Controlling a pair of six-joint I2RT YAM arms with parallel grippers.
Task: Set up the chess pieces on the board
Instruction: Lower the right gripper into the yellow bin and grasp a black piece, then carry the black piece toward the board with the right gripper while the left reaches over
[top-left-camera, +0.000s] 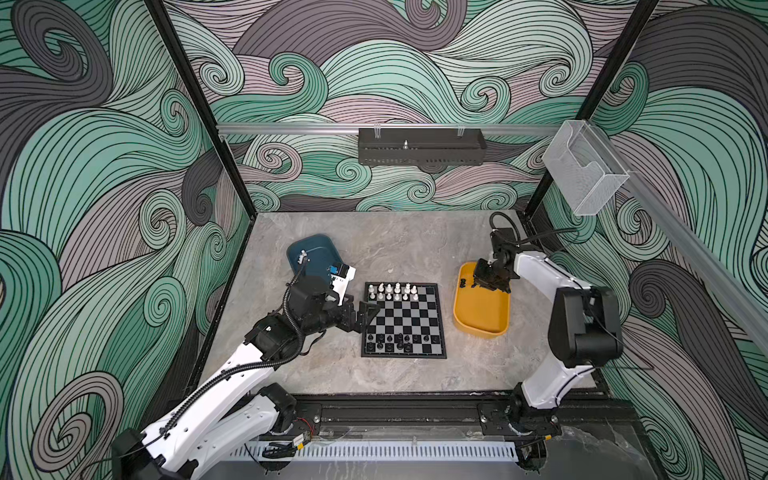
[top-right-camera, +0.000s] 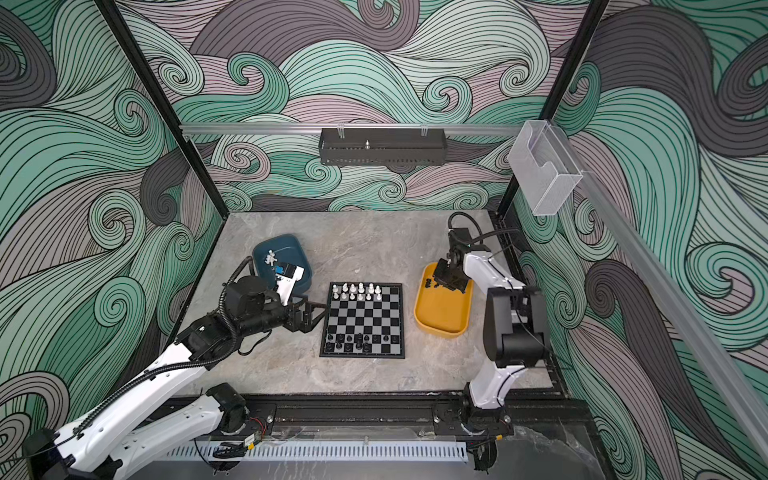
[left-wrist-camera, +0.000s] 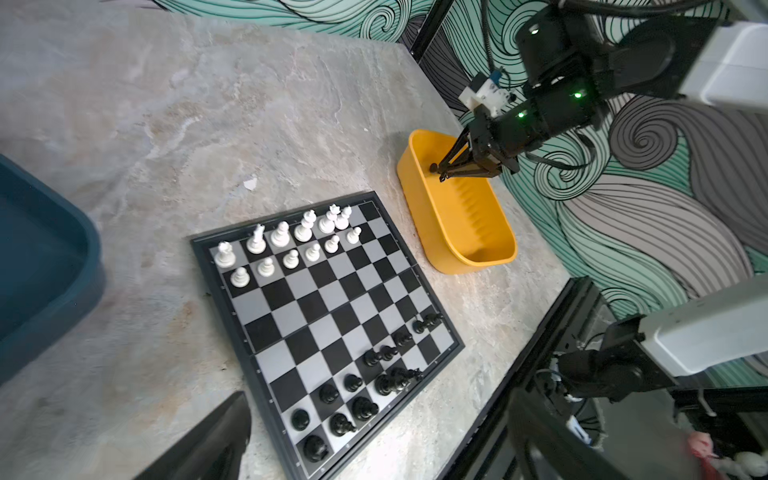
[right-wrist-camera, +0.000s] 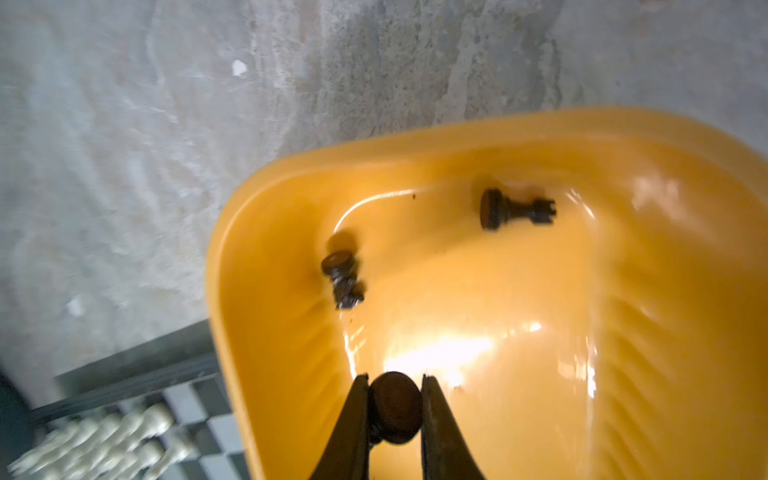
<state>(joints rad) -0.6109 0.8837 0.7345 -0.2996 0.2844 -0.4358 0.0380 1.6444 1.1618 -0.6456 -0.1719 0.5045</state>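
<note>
While clamped on the round base of the held black piece (right-wrist-camera: 395, 411), hanging low inside the yellow tray (top-left-camera: 482, 320) just right of the board (top-left-camera: 405, 320): right pincer (right-wrist-camera: 395, 384), jaws narrowed onto that piece. Lying on their sides on the tray floor, beyond the grip and apart from each other: two loose black pieces (right-wrist-camera: 515, 210). Spread wide and holding nothing at the board's left edge: left pincer (top-left-camera: 362, 318), with one finger reaching over the border in a top view. Standing upright on the board's two far rows, bunched toward the left end: white pieces (top-left-camera: 392, 291). Standing on the board's two near rows: black pieces (top-left-camera: 395, 340), too small to name by kind. Off the board's far left corner: teal tray (top-left-camera: 316, 249), holding a few spare white pieces (top-left-camera: 302, 255). Under the board and both trays: grey marbled tabletop (top-left-camera: 374, 245).
</note>
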